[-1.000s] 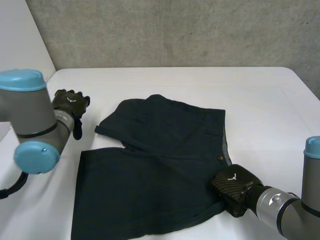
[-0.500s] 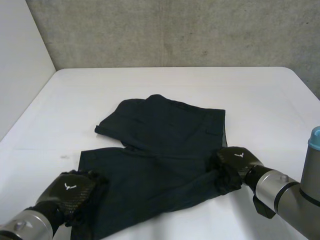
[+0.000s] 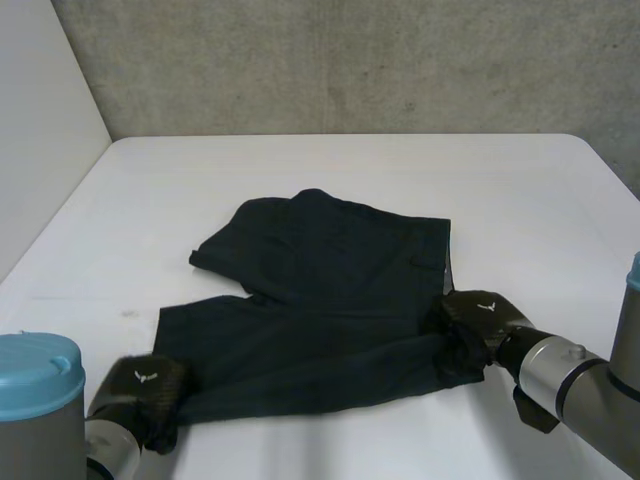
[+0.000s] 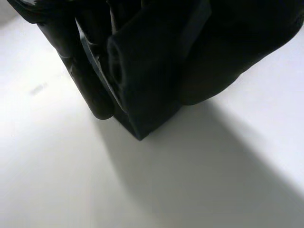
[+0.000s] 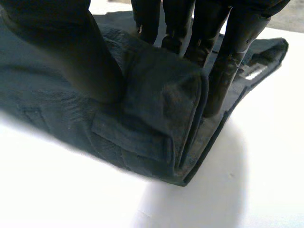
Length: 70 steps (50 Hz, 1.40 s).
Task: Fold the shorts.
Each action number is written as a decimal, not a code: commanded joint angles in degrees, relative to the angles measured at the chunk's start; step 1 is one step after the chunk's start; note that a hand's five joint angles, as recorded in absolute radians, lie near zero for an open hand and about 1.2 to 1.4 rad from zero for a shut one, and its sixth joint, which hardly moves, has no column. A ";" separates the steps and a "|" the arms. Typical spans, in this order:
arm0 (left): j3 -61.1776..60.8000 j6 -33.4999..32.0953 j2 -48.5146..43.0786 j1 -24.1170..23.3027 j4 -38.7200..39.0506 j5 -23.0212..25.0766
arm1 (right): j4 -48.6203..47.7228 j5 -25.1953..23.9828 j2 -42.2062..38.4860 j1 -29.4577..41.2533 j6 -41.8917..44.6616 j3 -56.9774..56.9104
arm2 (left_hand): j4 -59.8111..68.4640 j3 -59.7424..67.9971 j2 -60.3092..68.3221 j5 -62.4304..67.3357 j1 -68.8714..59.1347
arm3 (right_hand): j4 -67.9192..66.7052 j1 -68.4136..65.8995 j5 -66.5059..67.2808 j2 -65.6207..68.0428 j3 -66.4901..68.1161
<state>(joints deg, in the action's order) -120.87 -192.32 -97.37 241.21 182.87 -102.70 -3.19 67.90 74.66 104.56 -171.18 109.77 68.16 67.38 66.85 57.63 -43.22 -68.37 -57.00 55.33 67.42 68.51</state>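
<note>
Shorts point(image 3: 320, 270) pinched at near corners — left hand point(image 3: 135, 392), right hand point(image 3: 480, 322)

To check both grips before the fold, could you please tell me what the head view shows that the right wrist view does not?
Head view alone: the whole shorts spread on the table, and the left hand at the hem corner of the nearer leg. Right wrist view alone: the right hand in close-up, thumb and fingers pinching a doubled edge of the cloth. Both: the right hand on the shorts, over the white table.
</note>
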 commanded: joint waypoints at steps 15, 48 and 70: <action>4.66 -19.67 17.23 0.13 -26.54 0.22 | 41.25 -1.63 13.76 -2.43 47.08 -0.69 | 11.84 12.62 13.15 12.37 -36.78 | -11.63 -23.00 14.67 12.58 11.49; 78.85 -19.94 -50.01 0.93 -3.49 -0.22 | -0.57 18.41 -30.10 7.68 28.54 -45.87 | 0.32 1.10 1.63 0.85 -25.26 | -5.53 -16.90 8.57 6.48 5.39; 36.80 -12.05 -19.28 -0.91 3.63 0.38 | 2.48 12.53 -3.12 3.20 5.08 -14.33 | -58.16 -57.38 -56.85 -57.63 33.22 | 57.79 46.42 -54.75 -56.84 -57.93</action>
<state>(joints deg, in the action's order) -65.65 -209.87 -129.01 240.06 185.22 -106.57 -9.25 85.94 66.05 109.58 -156.61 84.07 11.68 12.23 11.49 2.66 -11.29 -13.76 -11.84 3.87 12.76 12.39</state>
